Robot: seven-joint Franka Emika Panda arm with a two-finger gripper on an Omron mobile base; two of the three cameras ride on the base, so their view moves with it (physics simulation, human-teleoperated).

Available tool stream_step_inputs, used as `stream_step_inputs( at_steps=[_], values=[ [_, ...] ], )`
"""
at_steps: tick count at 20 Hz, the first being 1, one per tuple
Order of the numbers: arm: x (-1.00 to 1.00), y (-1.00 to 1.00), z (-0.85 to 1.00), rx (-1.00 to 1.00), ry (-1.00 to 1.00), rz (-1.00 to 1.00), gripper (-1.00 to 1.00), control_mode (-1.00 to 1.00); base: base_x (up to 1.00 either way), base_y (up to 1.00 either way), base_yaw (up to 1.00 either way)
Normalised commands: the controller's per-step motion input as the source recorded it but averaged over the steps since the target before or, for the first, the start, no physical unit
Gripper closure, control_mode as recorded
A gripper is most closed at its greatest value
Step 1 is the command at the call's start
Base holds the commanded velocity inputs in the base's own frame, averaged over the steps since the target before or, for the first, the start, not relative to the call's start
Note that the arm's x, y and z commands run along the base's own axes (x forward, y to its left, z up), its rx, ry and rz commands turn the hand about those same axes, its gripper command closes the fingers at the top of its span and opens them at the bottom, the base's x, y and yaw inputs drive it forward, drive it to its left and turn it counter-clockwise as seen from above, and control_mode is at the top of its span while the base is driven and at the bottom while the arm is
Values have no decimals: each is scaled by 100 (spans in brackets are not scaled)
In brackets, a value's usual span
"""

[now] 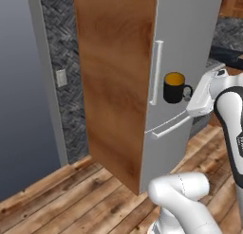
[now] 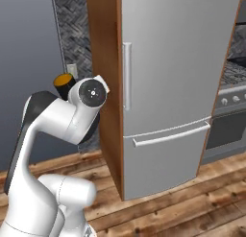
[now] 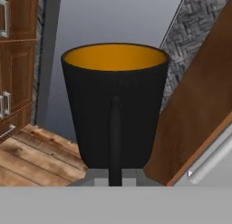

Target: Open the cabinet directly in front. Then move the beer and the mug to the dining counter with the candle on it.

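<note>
My gripper (image 1: 189, 94) is shut on the loop handle of the mug (image 1: 173, 87) and holds it upright in the air. The mug is black with a yellow-orange inside. In the left base view it hangs in front of the steel fridge door. From the right base camera a piece of the mug (image 2: 62, 81) peeks out behind my white wrist. In the hand view the mug (image 3: 115, 100) stands close, its handle running down to the gripper (image 3: 115, 178). The cabinet, the beer, the dining counter and the candle are out of view.
A tall steel fridge (image 2: 178, 63) with bar handles stands ahead, with a wooden side panel (image 1: 114, 76) on its left. A stove (image 2: 228, 121) is to its right. Brown cupboard fronts (image 3: 11, 60) show at the left of the hand view. The floor (image 1: 57, 204) is wooden planks.
</note>
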Motion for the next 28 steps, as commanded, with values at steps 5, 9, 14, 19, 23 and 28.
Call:
stream_step_inputs(
  at_steps=[5,9,14,19,23,28],
  values=[
    [0,0,0,0,0,0,100,100,0,0,-28],
    [0,0,0,0,0,0,100,100,0,0,-25],
    [0,0,0,0,0,0,100,100,0,0,-25],
    [0,0,0,0,0,0,100,100,0,0,-25],
    [0,0,0,0,0,0,100,100,0,0,-24],
    [0,0,0,0,0,0,100,100,0,0,-25]
  ],
)
